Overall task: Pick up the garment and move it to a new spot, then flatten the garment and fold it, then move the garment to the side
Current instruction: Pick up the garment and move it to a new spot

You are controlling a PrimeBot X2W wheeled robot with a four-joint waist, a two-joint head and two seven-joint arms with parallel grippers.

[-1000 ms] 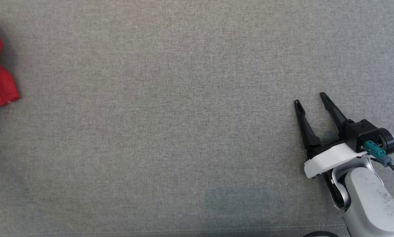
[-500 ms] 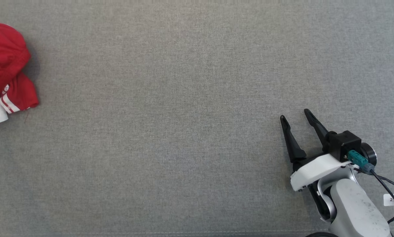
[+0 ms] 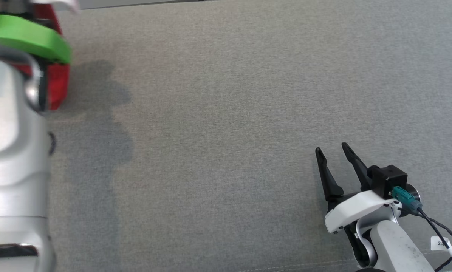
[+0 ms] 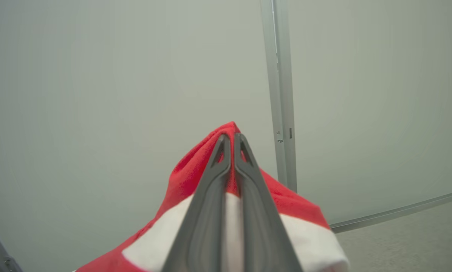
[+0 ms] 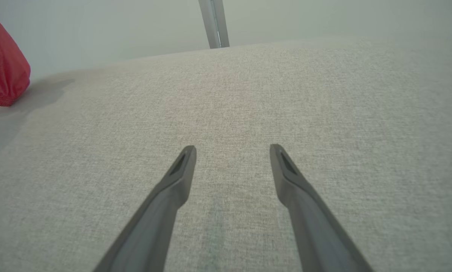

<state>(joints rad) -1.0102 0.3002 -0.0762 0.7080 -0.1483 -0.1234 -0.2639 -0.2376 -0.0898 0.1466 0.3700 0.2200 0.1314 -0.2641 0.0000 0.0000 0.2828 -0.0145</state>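
The red garment (image 4: 184, 173) hangs bunched from the left gripper (image 4: 229, 138), jaws pinched shut on its fabric, above the far left of the desk (image 3: 218, 124). The right gripper (image 3: 332, 149) sits well apart, jaws wide and empty.

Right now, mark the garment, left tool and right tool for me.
garment (image 4: 188, 173), left wrist view, red fabric beside the shut fingers.
left tool (image 4: 231, 136), left wrist view, between its fingertips, shut on the garment.
right tool (image 5: 232, 148), right wrist view, midway between its open fingertips.
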